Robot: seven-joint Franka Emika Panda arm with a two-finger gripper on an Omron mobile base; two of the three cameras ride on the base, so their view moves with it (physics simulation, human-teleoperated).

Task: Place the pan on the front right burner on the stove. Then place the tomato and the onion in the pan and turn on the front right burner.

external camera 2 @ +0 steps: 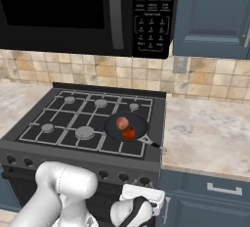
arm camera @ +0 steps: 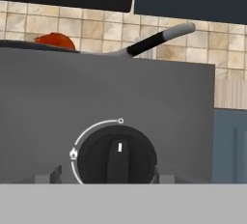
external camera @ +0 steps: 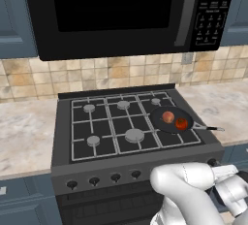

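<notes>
The black pan [external camera: 160,114] sits at the front right of the stove [external camera: 62,136], its handle [arm camera: 154,40] pointing right; the front right burner is hidden under it. Inside it lie the red tomato [external camera: 181,123] and, just behind it, the pale orange-brown onion [external camera: 168,117]. Both also show from the right base view: tomato [external camera 2: 129,132], onion [external camera 2: 122,122]. My gripper [arm camera: 107,175] is low at the stove's front panel, its fingertips [arm camera: 47,175] on either side of the rightmost black knob [arm camera: 117,155]. The knob's white mark points straight up.
Several other black knobs [external camera: 115,177] line the front panel to the left. A black microwave [external camera: 121,15] hangs over the stove. Beige counters [external camera 2: 210,133] flank the stove, with blue cabinet fronts [external camera 2: 215,201] below.
</notes>
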